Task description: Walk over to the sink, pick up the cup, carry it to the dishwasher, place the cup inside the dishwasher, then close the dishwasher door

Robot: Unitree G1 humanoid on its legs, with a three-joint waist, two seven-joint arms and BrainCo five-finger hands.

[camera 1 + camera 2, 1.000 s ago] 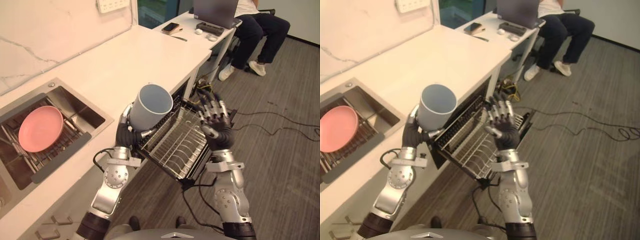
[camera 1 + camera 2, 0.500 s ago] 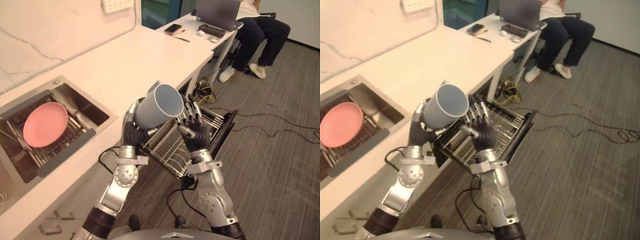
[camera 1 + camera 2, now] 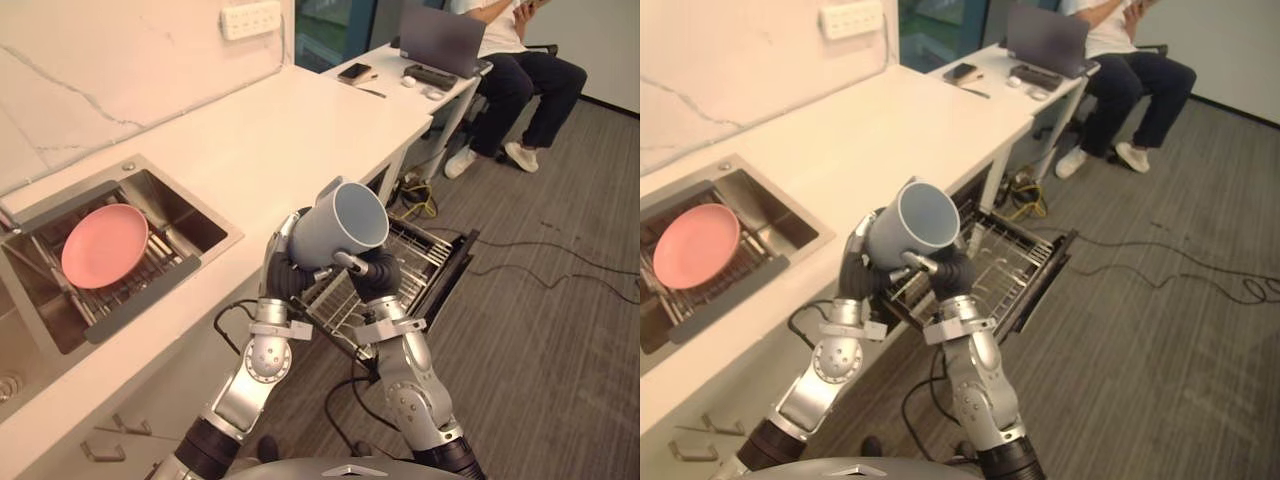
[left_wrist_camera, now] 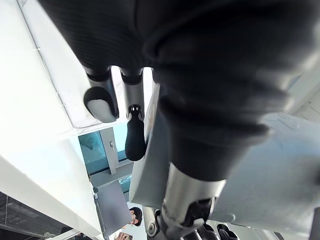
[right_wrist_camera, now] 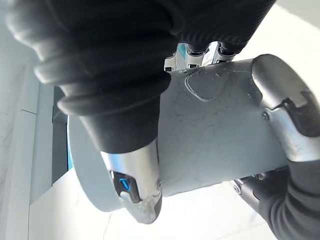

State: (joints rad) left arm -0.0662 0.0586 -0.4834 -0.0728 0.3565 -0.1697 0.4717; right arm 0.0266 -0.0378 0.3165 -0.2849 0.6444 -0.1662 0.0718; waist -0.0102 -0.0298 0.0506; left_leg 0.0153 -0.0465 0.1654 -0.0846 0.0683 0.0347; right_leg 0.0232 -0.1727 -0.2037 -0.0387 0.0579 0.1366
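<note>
I've got the blue-grey cylindrical cup [image 3: 338, 224] up in the air between both hands, tipped so its open mouth faces up and away from the robot. The left hand [image 3: 284, 272] is wrapped round the base end, fingers curled against the wall. The right hand [image 3: 372, 272] is open against the mouth end from the other side. In the right wrist view its thumb [image 5: 131, 186] lies flat across the cup's wall, with the fingers reaching round the far side (one left-hand finger shows there too, pressed on the wall).

The cup sits above the near edge of the pulled-out, dark-framed dishwasher drawer with its wire rack [image 3: 1015, 262], which stands open under the white stone counter [image 3: 290, 130]. It is not in the rack.

To the robot's left, the steel sink [image 3: 190, 222] holds a round pink plate [image 3: 104, 245] on a wire grid. Farther off, a seated person [image 3: 520, 80] is at a desk beside a grey laptop [image 3: 440, 40].
</note>
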